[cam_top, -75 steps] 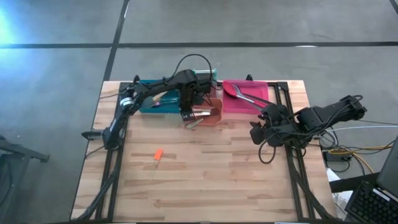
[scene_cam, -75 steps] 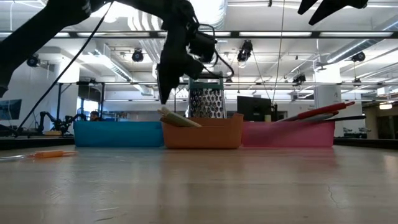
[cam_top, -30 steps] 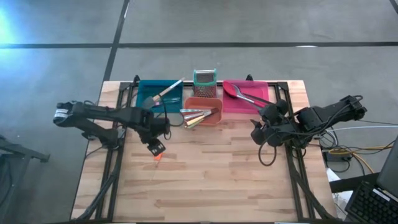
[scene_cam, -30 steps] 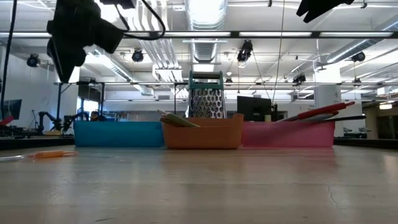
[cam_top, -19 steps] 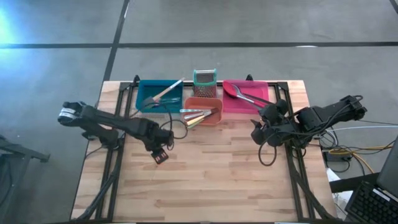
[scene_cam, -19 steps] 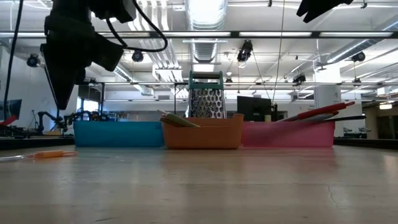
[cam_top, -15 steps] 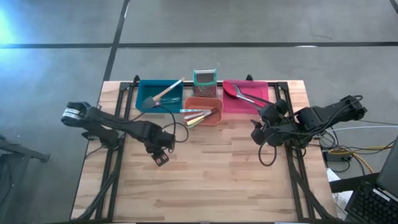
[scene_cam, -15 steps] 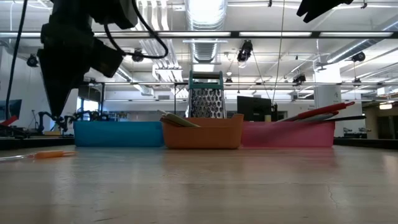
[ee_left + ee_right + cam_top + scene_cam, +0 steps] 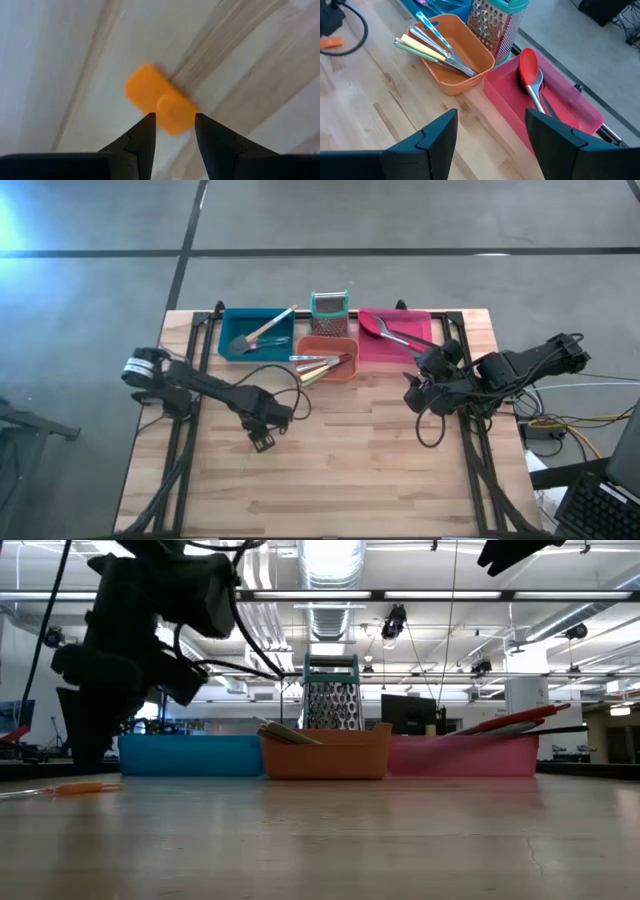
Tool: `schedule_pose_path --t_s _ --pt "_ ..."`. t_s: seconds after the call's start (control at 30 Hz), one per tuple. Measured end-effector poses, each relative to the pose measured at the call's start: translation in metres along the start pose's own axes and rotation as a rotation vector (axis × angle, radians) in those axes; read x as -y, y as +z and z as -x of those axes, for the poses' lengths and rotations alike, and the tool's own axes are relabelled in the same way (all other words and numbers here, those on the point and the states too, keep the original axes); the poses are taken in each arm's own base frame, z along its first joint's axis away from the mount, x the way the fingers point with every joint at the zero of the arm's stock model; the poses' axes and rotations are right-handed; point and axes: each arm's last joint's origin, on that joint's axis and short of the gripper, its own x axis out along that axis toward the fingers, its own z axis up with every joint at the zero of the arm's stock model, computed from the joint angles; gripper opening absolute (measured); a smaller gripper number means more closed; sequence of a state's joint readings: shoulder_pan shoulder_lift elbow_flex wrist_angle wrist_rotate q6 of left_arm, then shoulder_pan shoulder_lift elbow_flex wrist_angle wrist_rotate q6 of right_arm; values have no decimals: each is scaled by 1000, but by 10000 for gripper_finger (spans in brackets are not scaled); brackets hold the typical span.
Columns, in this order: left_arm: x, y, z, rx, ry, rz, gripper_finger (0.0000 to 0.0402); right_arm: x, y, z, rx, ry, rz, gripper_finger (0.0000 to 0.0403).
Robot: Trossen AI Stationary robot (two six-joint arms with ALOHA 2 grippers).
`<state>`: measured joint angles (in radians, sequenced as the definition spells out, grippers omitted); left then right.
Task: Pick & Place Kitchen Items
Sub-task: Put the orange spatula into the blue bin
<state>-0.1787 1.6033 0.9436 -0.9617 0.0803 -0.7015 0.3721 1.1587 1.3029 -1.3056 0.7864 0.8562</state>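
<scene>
While open, L gripper (image 9: 173, 131) over orange-handled tool (image 9: 160, 99).

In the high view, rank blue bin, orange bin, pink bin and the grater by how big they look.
1. Blue bin and pink bin: about equal, not ranked apart.
2. Orange bin.
3. Grater, smallest, seen end-on from above.

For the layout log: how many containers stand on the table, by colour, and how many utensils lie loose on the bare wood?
Blue bin: 1
Orange bin: 1
Pink bin: 1
Loose orange-handled tool: 1
Total: 4
</scene>
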Motion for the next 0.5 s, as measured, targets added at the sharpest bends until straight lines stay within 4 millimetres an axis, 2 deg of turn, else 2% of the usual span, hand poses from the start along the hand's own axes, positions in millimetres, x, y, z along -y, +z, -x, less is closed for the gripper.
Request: schedule_pose_path --t_s 0.23,0.5 --pt "7 10 -18 -24 6 -59 148 1 0 0 0 2 -1 224" --pt "5 12 -26 -56 41 -46 212 2 0 1 -1 3 3 224"
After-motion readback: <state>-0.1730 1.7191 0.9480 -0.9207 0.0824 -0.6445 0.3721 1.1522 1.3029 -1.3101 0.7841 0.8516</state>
